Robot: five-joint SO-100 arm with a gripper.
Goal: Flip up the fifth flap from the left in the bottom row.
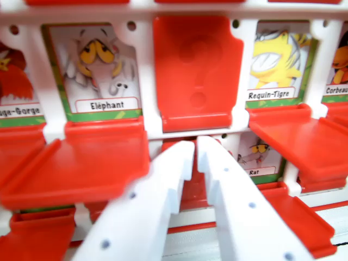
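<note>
White game board [145,65]; Eléphant card [98,68] framed; jaws nearly closed

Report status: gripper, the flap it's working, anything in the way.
Gripper nearly closed, tips at a red flap in the lower row; grip not confirmed. Elephant card and Rat card flaps lie open alongside. Nothing blocking.

Single wrist cam, mounted behind the pincer [196,144], looking forward and slightly down at the flap board [147,65]. Very close: board fills frame, white fingers [157,179] occupy bottom centre. No second view.
</note>
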